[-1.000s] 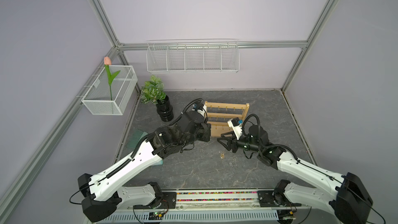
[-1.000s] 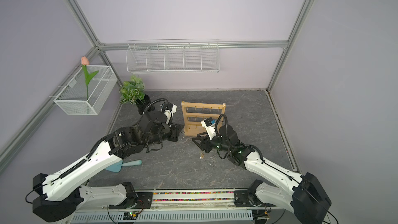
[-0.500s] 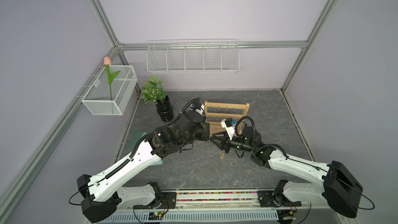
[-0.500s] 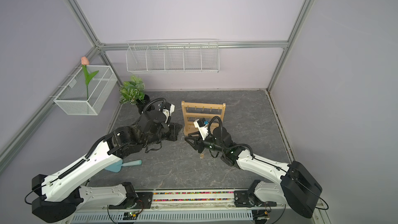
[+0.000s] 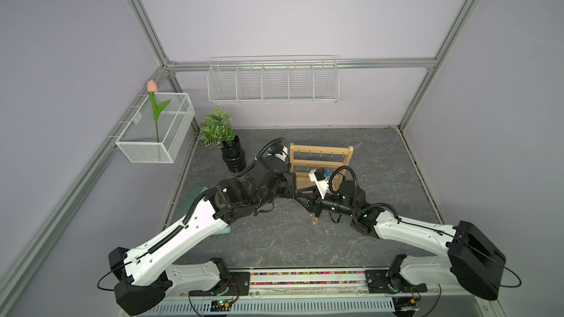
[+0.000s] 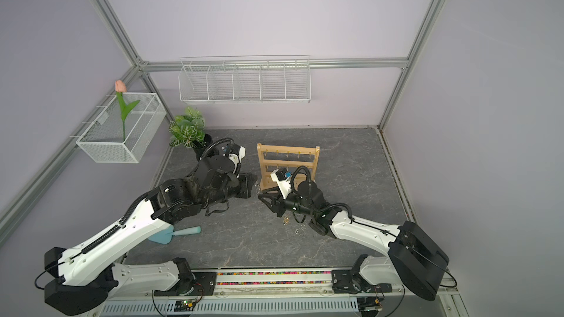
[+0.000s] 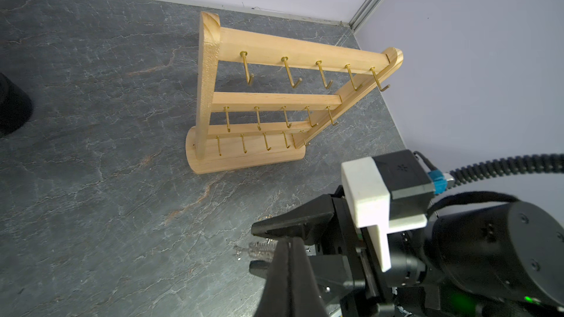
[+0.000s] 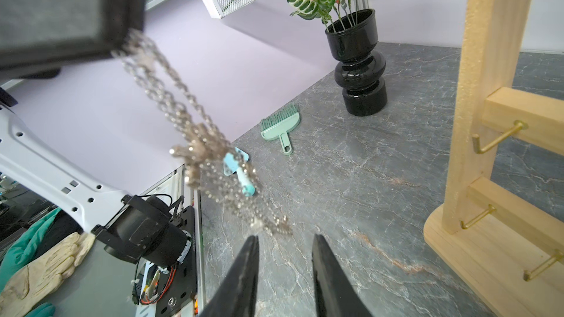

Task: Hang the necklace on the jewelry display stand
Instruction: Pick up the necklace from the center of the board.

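Left hand [image 8: 100, 25] clamped on silvery link necklace [image 8: 195, 144], strands dangling tangled. Right hand [image 8: 286, 239] part-open, empty, near chain end. Pale wooden stand [image 7: 210, 86], brass hooks [image 7: 293, 82], grey veined counter [image 7: 91, 147].

Bare floor [image 5: 384, 160] right of jewelry display stand [image 5: 320, 150]; black vase [image 5: 233, 160] near its left.

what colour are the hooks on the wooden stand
Gold; the hooks on the jewelry display stand show best in the left wrist view.
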Controlling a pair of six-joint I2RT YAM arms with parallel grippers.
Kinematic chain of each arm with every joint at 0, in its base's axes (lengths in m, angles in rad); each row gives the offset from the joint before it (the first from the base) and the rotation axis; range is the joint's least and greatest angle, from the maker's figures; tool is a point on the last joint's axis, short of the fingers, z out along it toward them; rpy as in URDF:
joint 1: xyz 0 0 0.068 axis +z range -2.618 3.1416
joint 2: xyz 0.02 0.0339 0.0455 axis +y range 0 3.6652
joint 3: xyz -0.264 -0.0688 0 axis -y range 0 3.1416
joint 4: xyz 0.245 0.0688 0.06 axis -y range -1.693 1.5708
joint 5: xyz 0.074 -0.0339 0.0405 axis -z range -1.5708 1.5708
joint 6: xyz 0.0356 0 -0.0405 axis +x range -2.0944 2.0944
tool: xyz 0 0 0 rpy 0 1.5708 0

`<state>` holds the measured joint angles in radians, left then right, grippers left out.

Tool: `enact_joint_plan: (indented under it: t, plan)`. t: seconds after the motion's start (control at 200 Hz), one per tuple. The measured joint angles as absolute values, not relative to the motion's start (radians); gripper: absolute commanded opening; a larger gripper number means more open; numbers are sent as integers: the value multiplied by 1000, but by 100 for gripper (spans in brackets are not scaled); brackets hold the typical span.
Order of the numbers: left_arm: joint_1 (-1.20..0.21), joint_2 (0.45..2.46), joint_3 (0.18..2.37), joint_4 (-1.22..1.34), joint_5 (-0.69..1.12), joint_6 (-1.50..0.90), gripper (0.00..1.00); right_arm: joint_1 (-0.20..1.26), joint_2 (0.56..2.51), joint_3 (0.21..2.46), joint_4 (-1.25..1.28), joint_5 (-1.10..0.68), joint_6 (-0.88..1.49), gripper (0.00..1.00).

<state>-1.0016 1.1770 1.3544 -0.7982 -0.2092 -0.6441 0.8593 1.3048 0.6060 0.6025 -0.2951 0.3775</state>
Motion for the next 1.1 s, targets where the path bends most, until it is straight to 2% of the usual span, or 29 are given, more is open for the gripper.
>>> enact_joint_plan:
  t: [0.365,0.555,0.81,0.97,1.1]
  plan:
    - [-1002,1177,1354,-799,-212,-655,0,859,1361,653,657,-267,378,25]
    - [-1001,1177,1354,-798,-212,-659,0,859,1377,654,686,-289,378,28]
    - [-988,1176,1354,-798,-211,-669,0,859,1393,654,711,-315,377,24]
    - [-988,1173,1354,-798,-209,-680,0,859,1393,654,741,-321,379,33]
    - [-988,1167,1354,-798,-209,-681,0,859,1393,654,760,-340,377,32]
